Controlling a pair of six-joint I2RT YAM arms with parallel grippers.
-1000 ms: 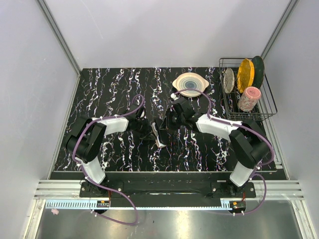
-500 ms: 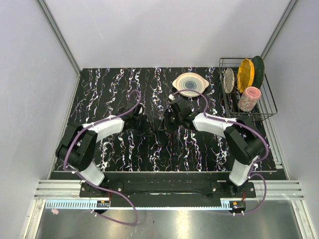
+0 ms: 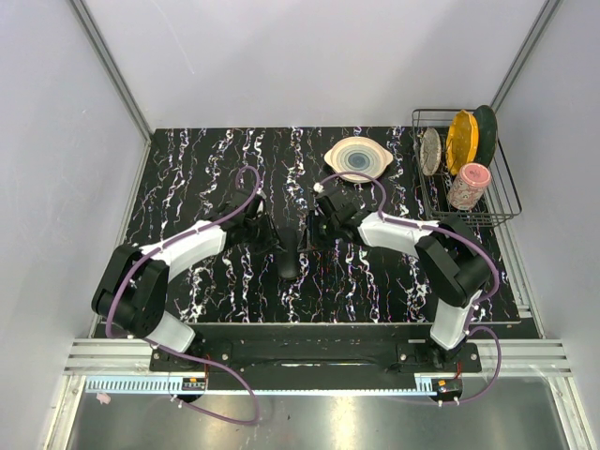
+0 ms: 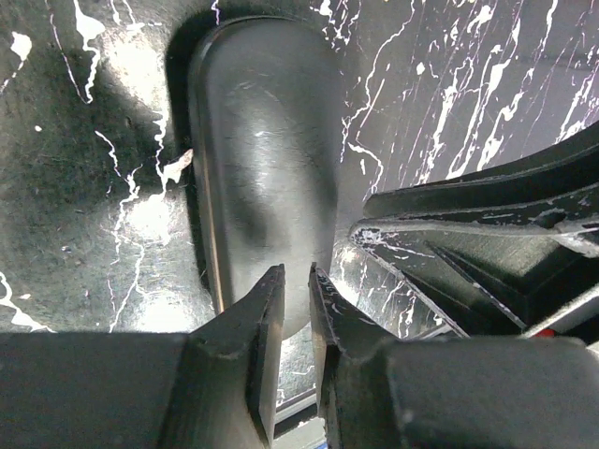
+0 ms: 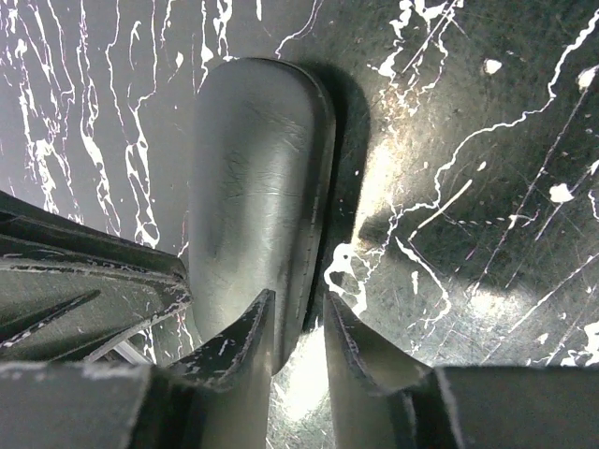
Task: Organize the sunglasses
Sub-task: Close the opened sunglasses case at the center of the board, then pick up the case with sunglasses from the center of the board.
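The black oblong case [image 3: 289,255] lies closed on the black marbled table, in the middle. The sunglasses are not in view. My left gripper [image 3: 270,234] is at the case's left side, and my right gripper [image 3: 315,232] is at its right side. In the left wrist view the case [image 4: 267,159] lies just under and ahead of my left gripper [image 4: 297,273], whose jaws are nearly together with nothing between them. In the right wrist view my right gripper [image 5: 298,307] hangs over the case's right rim [image 5: 253,178], its jaws a narrow gap apart and empty.
A pale striped bowl [image 3: 357,157] sits behind the grippers. A wire dish rack [image 3: 506,202] at the back right holds plates and a pink cup [image 3: 468,185]. Each wrist view shows the other arm's gripper close beside the case.
The case stood open with its light inside showing a second ago; now its lid is down. Both grippers are still near the case's far end.
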